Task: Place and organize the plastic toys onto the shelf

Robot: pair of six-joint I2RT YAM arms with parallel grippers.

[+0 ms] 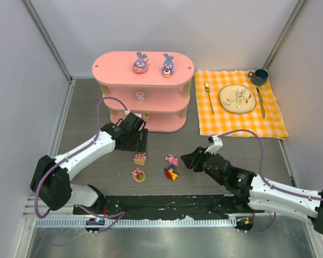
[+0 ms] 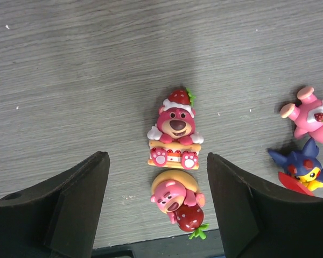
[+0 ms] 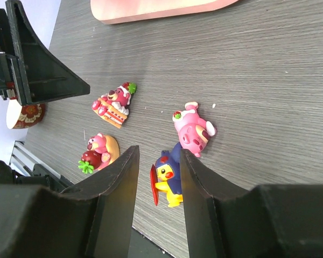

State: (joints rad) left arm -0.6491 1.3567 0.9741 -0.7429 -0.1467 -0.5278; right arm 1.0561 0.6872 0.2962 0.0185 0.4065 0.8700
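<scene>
The left end effector [image 2: 156, 172] is shown spread and empty. It is held above the bench [image 2: 97, 64] so that two plastic toys are framed between its fingers: a cake bear [image 2: 175, 131] and, near it, a doughnut bear [image 2: 175, 199]. The wide opening is judged to suit a descent around either one. The right end effector [image 3: 158, 158] is likewise spread, more narrowly, and nothing is pinched. A blue-and-yellow figure [image 3: 168, 177] is seen in its gap, with a pink figure [image 3: 192, 129] toppled just beside it. In the top view this end effector is placed near that pair but apart from it. Four toys are thus left on the bench in front of the shelf [image 1: 113, 70]. On its top board a bunny [image 1: 140, 63] and a second bunny [image 1: 168, 64] are stood side by side, facing the front. A further small toy [image 1: 141, 96] is lodged on the middle board. The checked cloth [image 1: 242, 121] at the right is not involved.
</scene>
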